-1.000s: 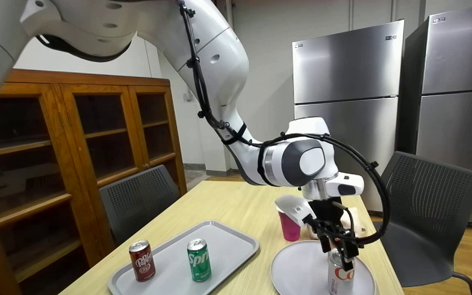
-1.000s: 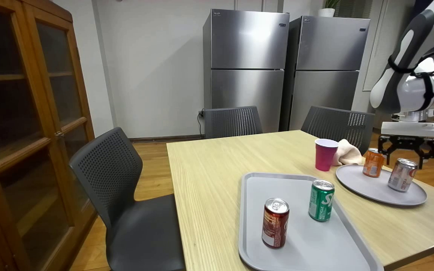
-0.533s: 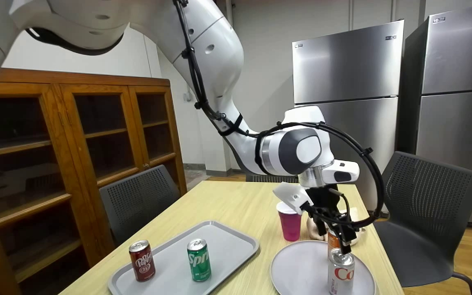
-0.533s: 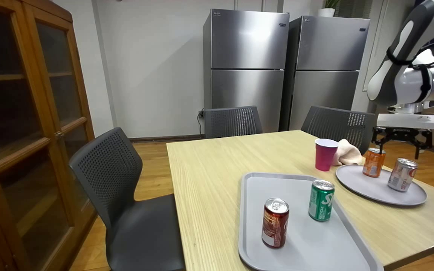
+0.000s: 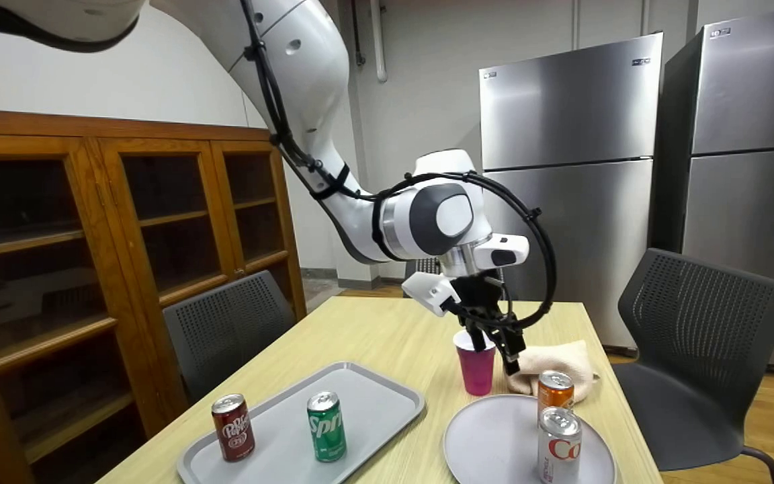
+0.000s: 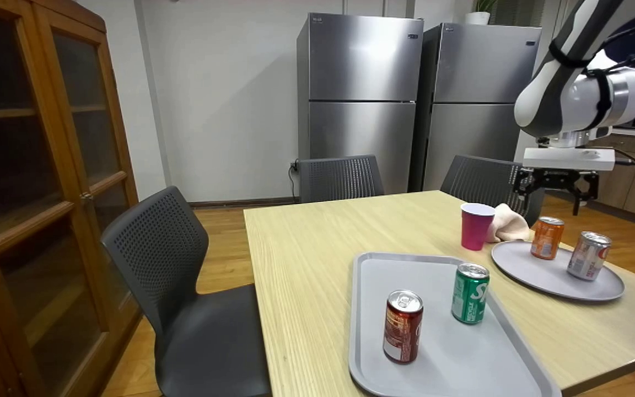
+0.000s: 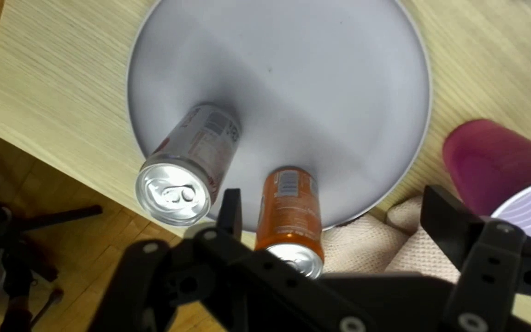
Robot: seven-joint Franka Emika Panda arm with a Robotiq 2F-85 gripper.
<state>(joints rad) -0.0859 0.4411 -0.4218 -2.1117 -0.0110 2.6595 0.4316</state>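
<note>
My gripper (image 7: 333, 205) hangs above the table with its fingers wide apart and nothing between them, as both exterior views also show. Below it in the wrist view, an orange can (image 7: 292, 207) stands on a round grey plate (image 7: 339, 69), its top partly covered by the left finger's linkage. A silver Coke can (image 7: 201, 143) stands on that same plate, left of the left finger. Beyond the right finger is a pink cup (image 7: 500, 161) with a white inside. A cream cloth (image 7: 362, 244) lies bunched on the table between orange can and cup.
A grey tray (image 5: 286, 430) carries a dark red Dr Pepper can (image 5: 233, 427) and a green Sprite can (image 5: 326, 427). Grey chairs (image 6: 185, 309) surround the wooden table (image 6: 317, 248). A wooden cabinet (image 5: 158, 222) and steel refrigerators (image 5: 568, 134) stand behind.
My gripper has risen off the silver can and moved back towards the cup and cloth. The silver can stays upright on the plate; the other cans have not moved.
</note>
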